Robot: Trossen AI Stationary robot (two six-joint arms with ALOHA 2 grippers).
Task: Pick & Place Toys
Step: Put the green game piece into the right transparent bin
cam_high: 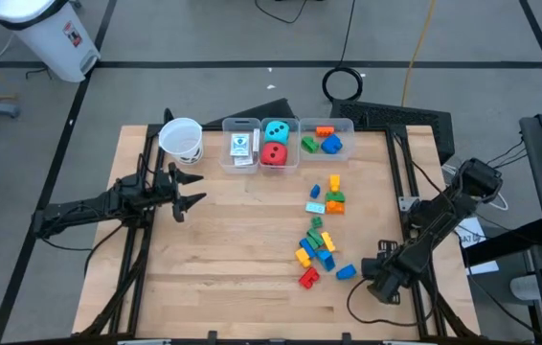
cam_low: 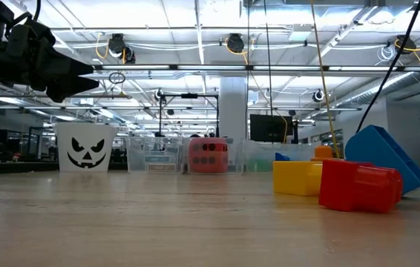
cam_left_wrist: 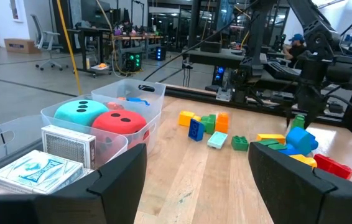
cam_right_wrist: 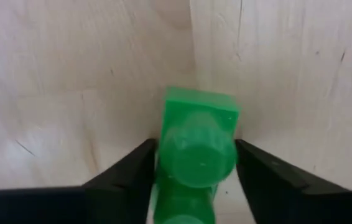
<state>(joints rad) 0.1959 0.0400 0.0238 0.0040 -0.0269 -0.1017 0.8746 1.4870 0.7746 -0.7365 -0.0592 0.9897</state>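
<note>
Green brick (cam_right_wrist: pixel 196 152) sits between right tool (cam_right_wrist: pixel 194 180) fingers, apparently gripped.

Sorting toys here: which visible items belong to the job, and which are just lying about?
Job: teal die, red die, card packs, scattered bricks, green brick between the right gripper fingers, clear bins.
Lying about: paper cup.
</note>
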